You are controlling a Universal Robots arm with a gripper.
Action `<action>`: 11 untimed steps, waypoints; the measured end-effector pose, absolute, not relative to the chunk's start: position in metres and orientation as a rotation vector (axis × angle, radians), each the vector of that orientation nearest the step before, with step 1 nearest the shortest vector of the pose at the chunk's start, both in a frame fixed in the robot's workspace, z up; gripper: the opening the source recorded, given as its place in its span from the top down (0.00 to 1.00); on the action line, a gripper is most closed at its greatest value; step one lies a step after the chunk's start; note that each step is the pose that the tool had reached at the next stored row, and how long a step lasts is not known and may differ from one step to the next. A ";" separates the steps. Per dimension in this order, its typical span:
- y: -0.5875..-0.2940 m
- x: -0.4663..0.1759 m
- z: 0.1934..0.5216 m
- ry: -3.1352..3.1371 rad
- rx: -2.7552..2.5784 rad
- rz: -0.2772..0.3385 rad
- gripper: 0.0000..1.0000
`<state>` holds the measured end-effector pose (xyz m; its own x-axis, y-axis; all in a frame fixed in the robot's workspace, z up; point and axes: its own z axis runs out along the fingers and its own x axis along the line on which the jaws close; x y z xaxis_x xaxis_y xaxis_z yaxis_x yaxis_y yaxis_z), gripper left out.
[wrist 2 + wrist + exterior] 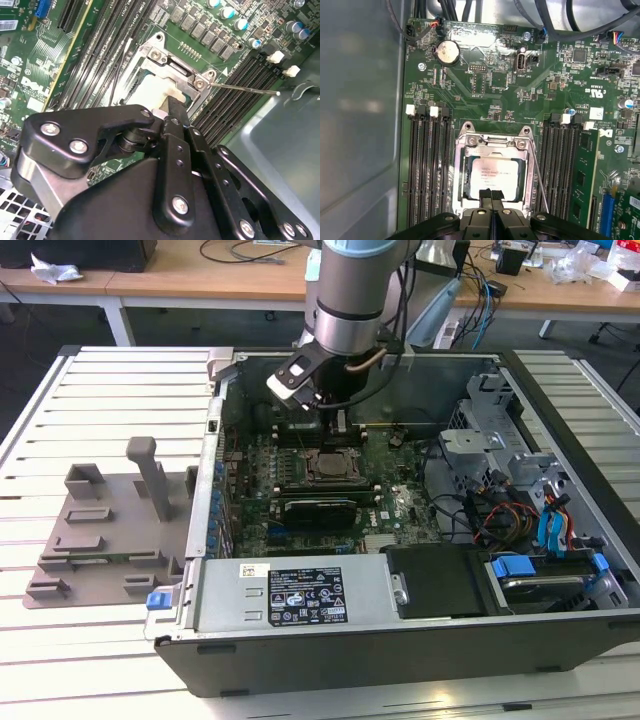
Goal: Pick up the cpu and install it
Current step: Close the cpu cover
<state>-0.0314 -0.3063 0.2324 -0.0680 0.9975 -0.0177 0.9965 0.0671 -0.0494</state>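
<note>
First wrist view: the cpu (495, 176) lies flat inside the socket frame (492, 141), metal top plate up, its edges parallel to the frame's sides. It is close to square, so no long axis matters. The gripper (491, 196) sits at the frame's near edge, directly over the rim of the cpu. Its two narrow fingers are pressed together with only a seam between them, and nothing is clamped in them.

Whether the tips touch the plate or hang just above it, I cannot tell.

Second wrist view: same relation. The gripper (172, 107) stands over the pale cpu (150, 92), which lies within the frame opening. The thin lever rod (245, 89) runs out from a corner of the socket frame at an angle. Whether it is latched, I cannot tell.

Judgement: the cpu is below the fingertips, seated or nearly so, not carried.

Containers:
- The socket frame holds the cpu.
- Memory slots (427, 165) flank the frame on two sides.
- The computer case (420, 640) encloses the motherboard (390, 505) that carries the frame.
- The grey plastic tray (100, 530) sits outside the case wall, well apart from the socket frame.
</note>
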 end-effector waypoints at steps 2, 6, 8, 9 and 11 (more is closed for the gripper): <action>-0.306 -0.031 0.236 -2.279 -2.130 0.075 0.89; -0.306 -0.031 0.242 -2.279 -2.130 0.075 0.89; -0.306 -0.031 0.245 -2.279 -2.130 0.075 0.89; -0.306 -0.031 0.246 -2.279 -2.130 0.075 0.89; -0.306 -0.031 0.250 -2.279 -2.130 0.075 0.89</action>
